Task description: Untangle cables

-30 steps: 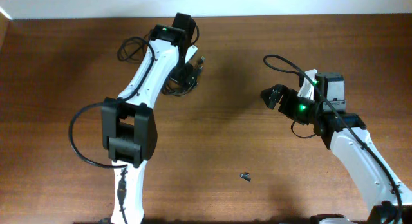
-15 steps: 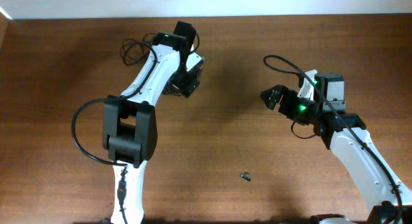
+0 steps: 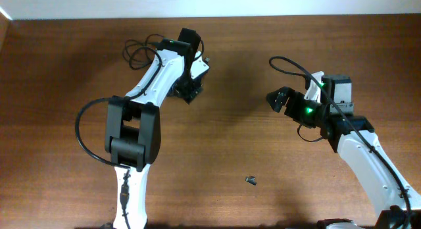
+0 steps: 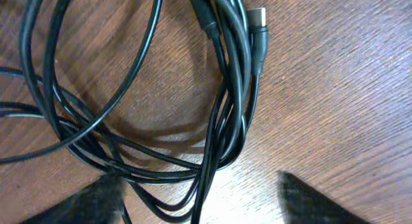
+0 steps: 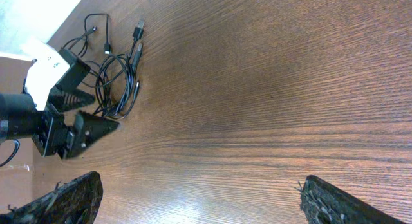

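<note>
Left claw (image 4: 203,205): jaws apart, low over tangled cables (image 4: 226,89). Right claw (image 5: 193,198): jaws wide, empty, well apart from cables.

Soft, even light is seen overhead across the surface (image 3: 223,143). Ahead of the left gripper (image 4: 206,199) the cables (image 4: 225,89) are rendered sharp, with faint shadows cast beneath; its fingertips (image 4: 96,198) are blurred. Glare is caught on the wood at the right gripper (image 5: 203,201), whose tips are fairly sharp.

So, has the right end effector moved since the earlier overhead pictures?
No. The right end effector stays put, above and right of the small dark piece in the overhead view.
</note>
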